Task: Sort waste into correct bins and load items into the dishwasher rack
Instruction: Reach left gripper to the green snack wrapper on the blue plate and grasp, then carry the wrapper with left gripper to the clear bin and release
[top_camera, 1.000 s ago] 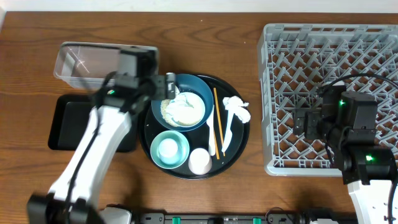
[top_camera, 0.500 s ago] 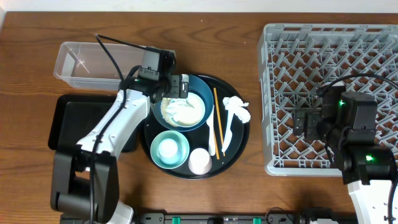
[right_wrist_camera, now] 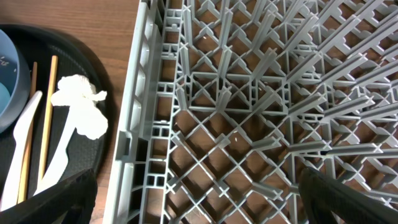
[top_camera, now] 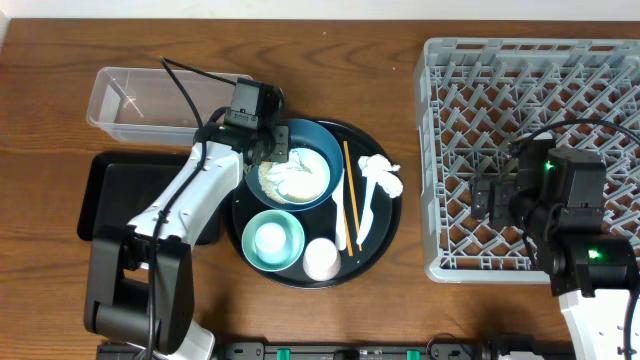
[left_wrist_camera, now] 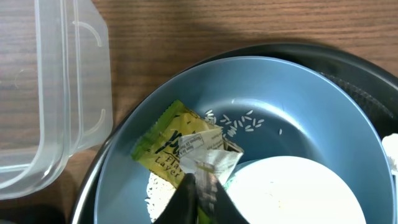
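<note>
— Left pincer [left_wrist_camera: 202, 183] was gaping above the dark-blue bowl [left_wrist_camera: 298, 93] a second ago; now it's clenched. On what?
— On the torn white corner of the orange-yellow-green wrapper [left_wrist_camera: 171, 146], as far as the wrist view shows. The wrapper lies inside the bowl against its left wall, beside the small white bowl [left_wrist_camera: 292, 193]. Rice grains [left_wrist_camera: 239, 121] are scattered toward the bowl's middle.
— Lifted yet?
— No, it looks flat on the bowl's floor. I'd judge the grasp is made and the carry not begun.
— Where should it go?
— Two bins lie left of the bowl: the clear tub [top_camera: 140, 100] just beside it, and the shallow black tray [top_camera: 110, 200] nearer the robot. Which takes wrappers, I can't tell.
— Risk?
— A corner pinch is thin; the wrapper could slip, or drag rice along.
— And the right pincer [right_wrist_camera: 199, 208]?
— Spread wide, grasping nothing, over the dishwasher rack [top_camera: 520, 60], well right of the bowl. The napkin [top_camera: 380, 175] lies untouched right of the bowl, on the round tray [top_camera: 385, 235].
</note>
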You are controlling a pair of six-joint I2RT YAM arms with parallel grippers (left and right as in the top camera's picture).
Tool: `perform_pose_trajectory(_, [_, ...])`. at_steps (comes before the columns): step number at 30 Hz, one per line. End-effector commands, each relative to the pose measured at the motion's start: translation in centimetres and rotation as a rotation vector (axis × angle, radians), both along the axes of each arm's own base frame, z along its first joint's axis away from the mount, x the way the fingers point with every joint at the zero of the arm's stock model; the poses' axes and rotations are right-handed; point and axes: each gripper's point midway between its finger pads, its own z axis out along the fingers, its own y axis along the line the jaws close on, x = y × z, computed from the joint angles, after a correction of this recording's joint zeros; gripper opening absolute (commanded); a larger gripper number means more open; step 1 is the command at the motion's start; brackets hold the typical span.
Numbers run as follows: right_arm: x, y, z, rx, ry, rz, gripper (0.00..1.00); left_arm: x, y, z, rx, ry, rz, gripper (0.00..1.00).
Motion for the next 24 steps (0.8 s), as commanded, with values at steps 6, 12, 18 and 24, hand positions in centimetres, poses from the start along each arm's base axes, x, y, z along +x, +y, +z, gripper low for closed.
perform_pose_trajectory(6, [0.2,-0.1,0.8,0.015,-0.018,-0.013,0.99,0.9,-0.2,5.0,-0.027,-0.122,0.003,0.06])
perform_pose_trajectory(12, [0.2,-0.1,0.8,0.015,-0.015,-0.013,0.99,2.1,1.4,13.1,-0.081,-0.348,0.047,0.06])
perform_pose_trajectory(18, [0.0,-0.1,0.6,0.015,-0.003,-0.013,0.99,4.4,8.5,15.4,-0.033,-0.461,0.234,0.06])
perform_pose_trajectory(24, [0.0,-0.1,0.6,0.015,-0.005,-0.013,0.99,6.1,13.4,10.6,-0.010,-0.365,0.353,0.06])
